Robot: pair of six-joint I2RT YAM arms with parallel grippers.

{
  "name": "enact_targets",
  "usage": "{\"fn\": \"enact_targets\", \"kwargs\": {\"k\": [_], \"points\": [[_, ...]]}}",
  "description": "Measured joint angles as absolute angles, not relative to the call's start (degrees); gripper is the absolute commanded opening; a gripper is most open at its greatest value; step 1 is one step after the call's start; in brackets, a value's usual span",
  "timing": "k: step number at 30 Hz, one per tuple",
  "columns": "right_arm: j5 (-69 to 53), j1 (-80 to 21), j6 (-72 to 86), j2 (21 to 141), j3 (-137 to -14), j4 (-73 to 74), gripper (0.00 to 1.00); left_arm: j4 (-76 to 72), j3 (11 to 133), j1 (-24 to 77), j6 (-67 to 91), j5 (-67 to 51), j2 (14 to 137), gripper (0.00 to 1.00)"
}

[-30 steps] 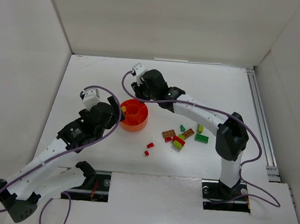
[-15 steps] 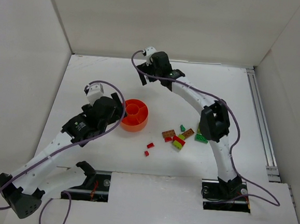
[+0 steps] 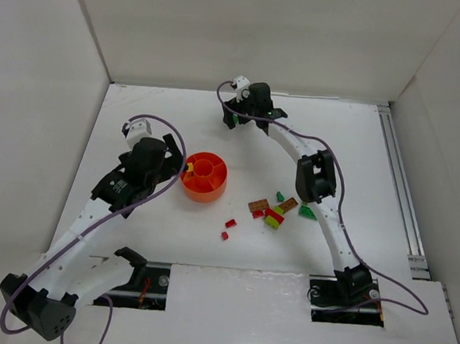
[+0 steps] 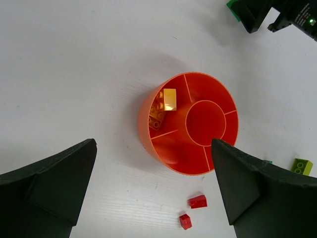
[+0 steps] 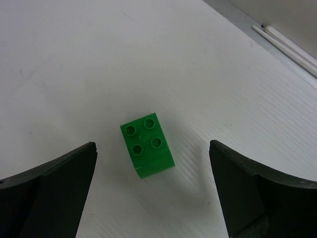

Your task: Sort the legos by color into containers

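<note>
The red-orange container stands left of centre; in the left wrist view its wall rings divided sections, one holding a yellow lego on orange ones. My left gripper hovers open beside the container's left side, holding nothing. Two red legos lie just in front. My right gripper is at the far back, open, with a green lego lying on the table between its fingers, touching neither. A mixed pile of legos lies right of the container.
White walls close the table on three sides. A metal rail runs along the right edge. The right arm's forearm stretches over the pile's right end and partly covers a green lego.
My right gripper swung from beside the container to the far back and opened; the green lego now lies free on the table. My left gripper shifted slightly back.
</note>
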State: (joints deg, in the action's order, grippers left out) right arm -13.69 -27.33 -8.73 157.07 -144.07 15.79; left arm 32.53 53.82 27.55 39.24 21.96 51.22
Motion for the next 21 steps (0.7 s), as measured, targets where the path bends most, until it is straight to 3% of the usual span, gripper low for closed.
{"fn": "enact_targets", "kwargs": {"k": [5,21], "points": [[-16.45,-27.35,-8.10,157.07,-145.91,14.09,0.95,32.32,53.82,27.27,38.19,21.26,51.92,1.00],[-26.76,-25.52,5.48,162.65,-149.53,11.99,0.96,32.42,53.91,26.87,37.28,21.04,52.75,1.00]]}}
